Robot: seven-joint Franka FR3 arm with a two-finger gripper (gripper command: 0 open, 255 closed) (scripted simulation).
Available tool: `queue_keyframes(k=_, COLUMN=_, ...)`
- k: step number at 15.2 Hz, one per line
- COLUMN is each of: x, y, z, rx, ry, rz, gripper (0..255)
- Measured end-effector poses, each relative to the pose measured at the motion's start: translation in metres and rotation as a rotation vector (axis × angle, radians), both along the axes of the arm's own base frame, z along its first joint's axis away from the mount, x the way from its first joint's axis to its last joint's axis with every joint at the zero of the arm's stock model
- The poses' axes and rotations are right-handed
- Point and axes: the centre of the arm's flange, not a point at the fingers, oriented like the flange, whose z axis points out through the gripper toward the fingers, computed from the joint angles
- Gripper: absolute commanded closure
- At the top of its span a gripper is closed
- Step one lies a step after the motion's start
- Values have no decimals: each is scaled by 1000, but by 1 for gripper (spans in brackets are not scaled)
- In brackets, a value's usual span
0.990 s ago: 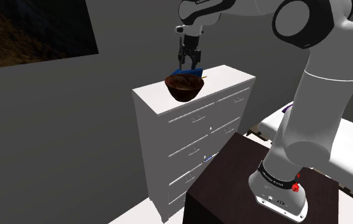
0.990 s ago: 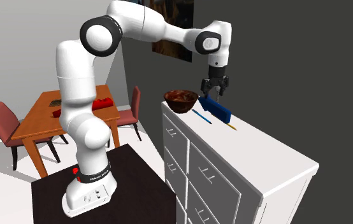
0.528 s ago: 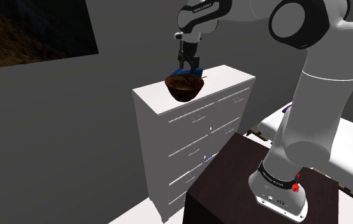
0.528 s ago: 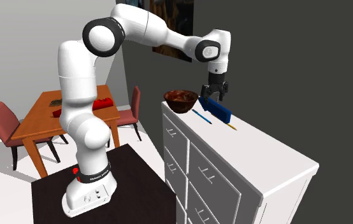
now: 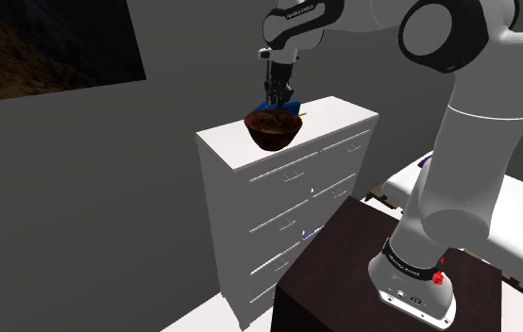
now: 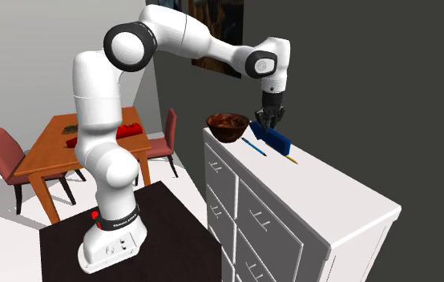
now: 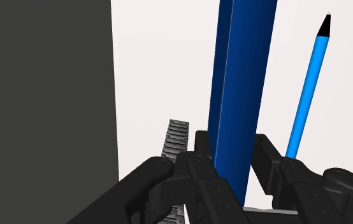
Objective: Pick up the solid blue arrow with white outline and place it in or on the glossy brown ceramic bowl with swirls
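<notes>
On the white dresser (image 6: 341, 188) your gripper (image 7: 231, 147) clasps the blue arrow (image 7: 242, 76) near its middle, so lifting may keep it level.

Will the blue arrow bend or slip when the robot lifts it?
The blue arrow looks like a straight, flat-sided slab, so it is probably stiff. The hand clasps it near its middle, so it might stay level. Its faces look smooth, perhaps slippery.

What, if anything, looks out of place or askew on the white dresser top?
Nothing is spilled or damaged. The one oddity is the blue arrow, which stands on its thin edge beside the brown bowl rather than lying flat; the pincer clasps it.
</notes>
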Motion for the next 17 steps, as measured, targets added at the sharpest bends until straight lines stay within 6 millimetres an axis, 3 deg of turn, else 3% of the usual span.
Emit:
queue_keyframes(k=9, x=0, y=0, z=2, rx=0, ry=1, rz=0, gripper=255)
queue_keyframes(k=17, x=0, y=0, z=39, rx=1, ry=4, rz=0, gripper=255)
